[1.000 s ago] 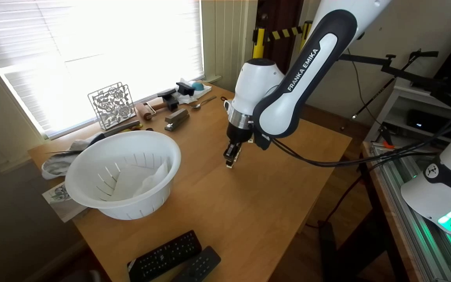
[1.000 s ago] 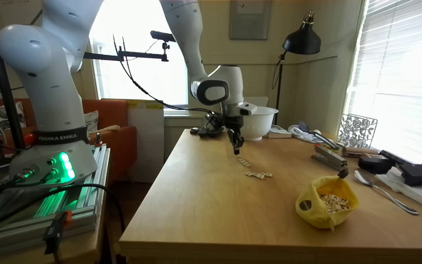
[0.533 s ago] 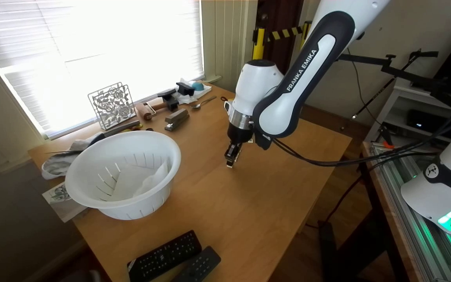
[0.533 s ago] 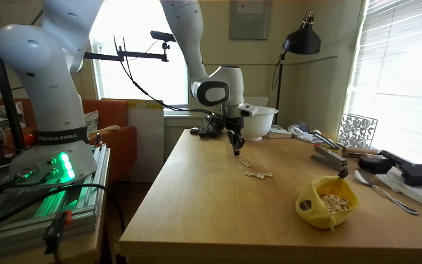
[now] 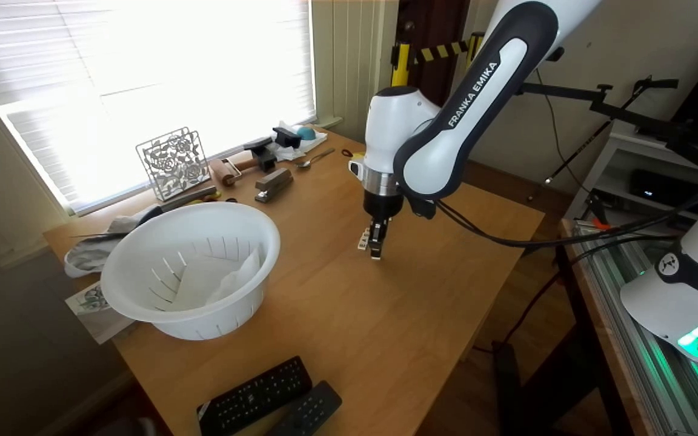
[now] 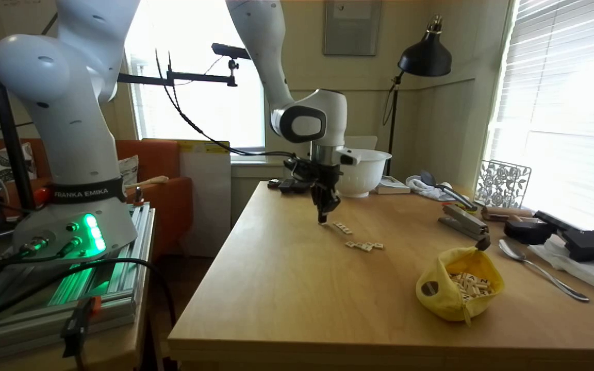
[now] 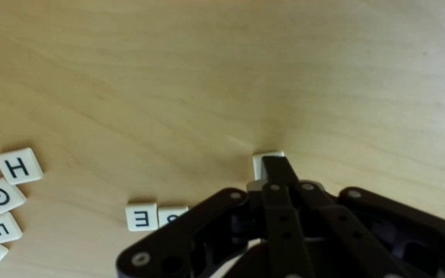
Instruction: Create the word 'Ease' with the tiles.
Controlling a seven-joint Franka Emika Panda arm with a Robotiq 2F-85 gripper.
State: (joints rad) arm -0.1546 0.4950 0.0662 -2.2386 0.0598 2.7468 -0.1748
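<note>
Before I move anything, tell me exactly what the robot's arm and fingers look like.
The arm is white and rounded, edged in black, with pale FRANKA EMIKA lettering. A silvery metal collar sits above black, jointed fingers dotted with round bolts. Black cables run from just above them. The white base has a black band, also marked FRANKA EMIKA, and glowing green lights.

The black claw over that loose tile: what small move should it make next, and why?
Probably lift straight up: the shut gripper is over a lone tile, apart from the row of tiles, which already seems to spell EASE.
</note>
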